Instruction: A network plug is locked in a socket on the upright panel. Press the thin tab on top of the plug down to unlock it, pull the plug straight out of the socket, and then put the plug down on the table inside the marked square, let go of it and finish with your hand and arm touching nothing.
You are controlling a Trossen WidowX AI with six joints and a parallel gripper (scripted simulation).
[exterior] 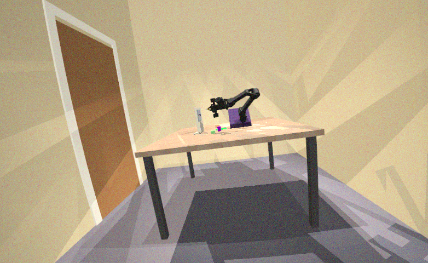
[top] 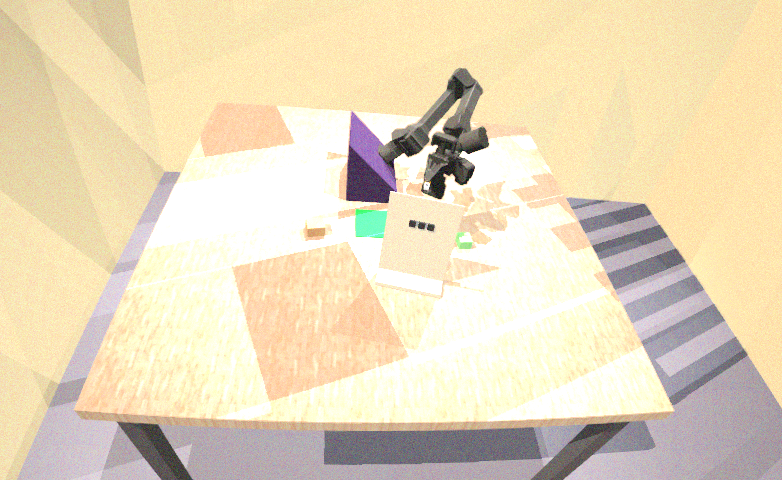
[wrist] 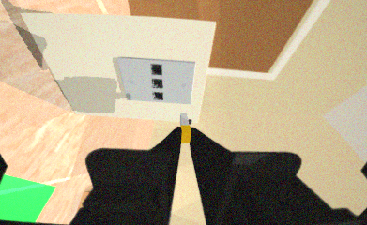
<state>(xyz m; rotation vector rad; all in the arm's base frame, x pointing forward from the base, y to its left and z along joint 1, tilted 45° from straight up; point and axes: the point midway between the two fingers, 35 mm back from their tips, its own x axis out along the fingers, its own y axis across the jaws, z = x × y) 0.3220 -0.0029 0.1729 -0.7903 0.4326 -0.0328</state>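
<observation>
My gripper (wrist: 185, 130) (top: 432, 189) (exterior: 209, 108) is shut on the network plug (wrist: 186, 133), a small orange body with a grey tip, held between the black fingers. The plug is out of the socket and hangs in the air a short way from the upright cream panel (wrist: 101, 42) (top: 419, 258) (exterior: 199, 121), near the panel's edge. The grey socket plate (wrist: 134, 80) shows three dark openings, all empty. The green marked square (top: 370, 223) (wrist: 17, 199) lies flat on the table beside the panel, below and to the side of my gripper.
A purple wedge block (top: 365, 160) (exterior: 239, 119) stands close behind the arm. A small tan block (top: 316, 230) and a small green cube (top: 463, 240) lie on the table near the panel. A door (exterior: 89, 114) is beyond the table.
</observation>
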